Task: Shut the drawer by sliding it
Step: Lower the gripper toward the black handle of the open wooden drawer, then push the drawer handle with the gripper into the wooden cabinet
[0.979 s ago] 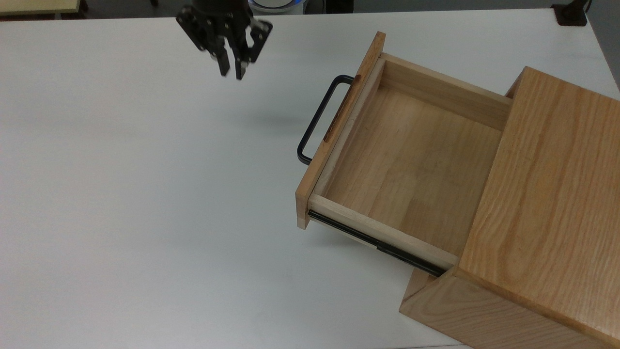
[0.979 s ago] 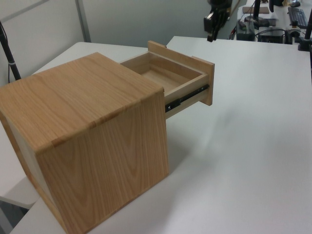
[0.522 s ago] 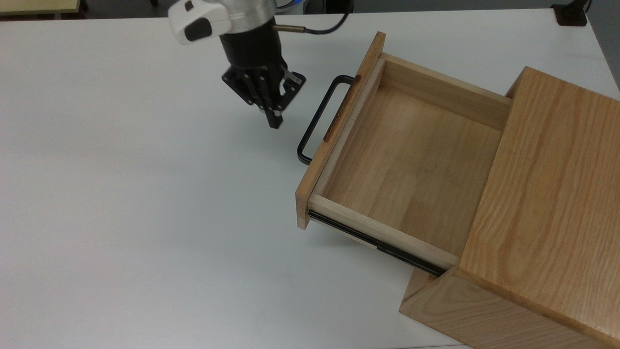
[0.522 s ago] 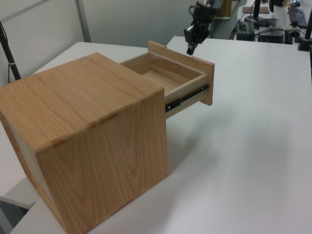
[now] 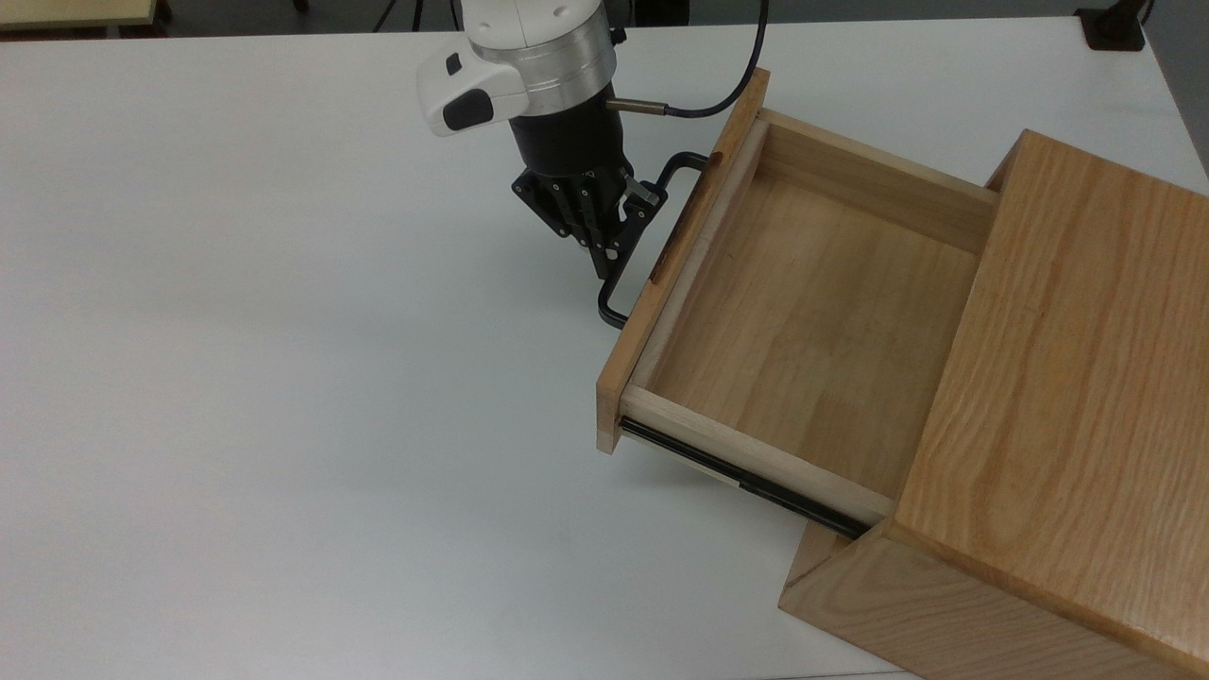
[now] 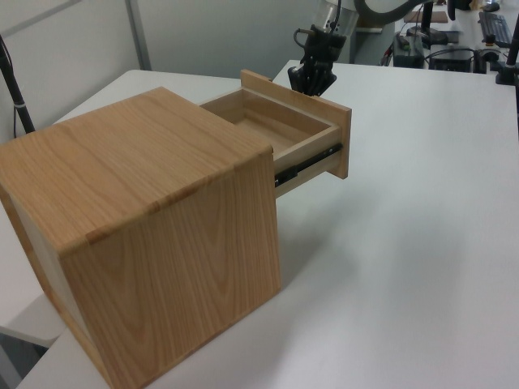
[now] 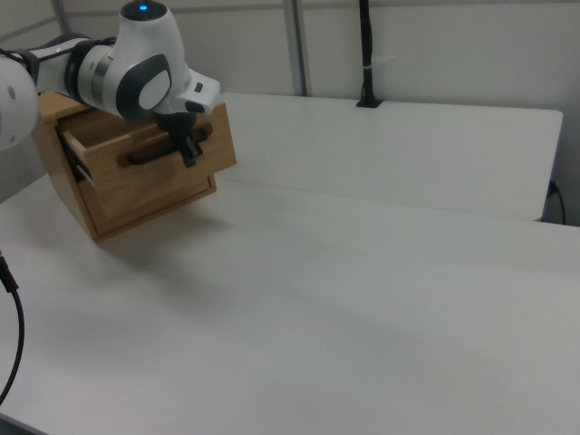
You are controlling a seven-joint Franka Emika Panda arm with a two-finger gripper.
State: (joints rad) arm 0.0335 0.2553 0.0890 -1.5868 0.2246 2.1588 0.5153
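Item one, the drawer: a light wooden box with smooth pale boards and a flat front panel, standing pulled well out of its housing, right of centre in the top view and upper centre in the left view. Its handle is a thin black metal U-shaped bar on the front panel; a black side rail runs along the drawer's lower side in the top view. Item two, the cabinet: a larger oak-grained block, coarse wavy grain, at the right edge of the top view and filling the lower left of the left view. Item three, my hand: black linkage fingers under a white and silver wrist, upper centre of the top view, tip right against the handle bar, fingers drawn close together; I cannot tell whether they clasp the bar. A dark cable loops from the wrist. Item four, the tabletop: plain matte white, flat.
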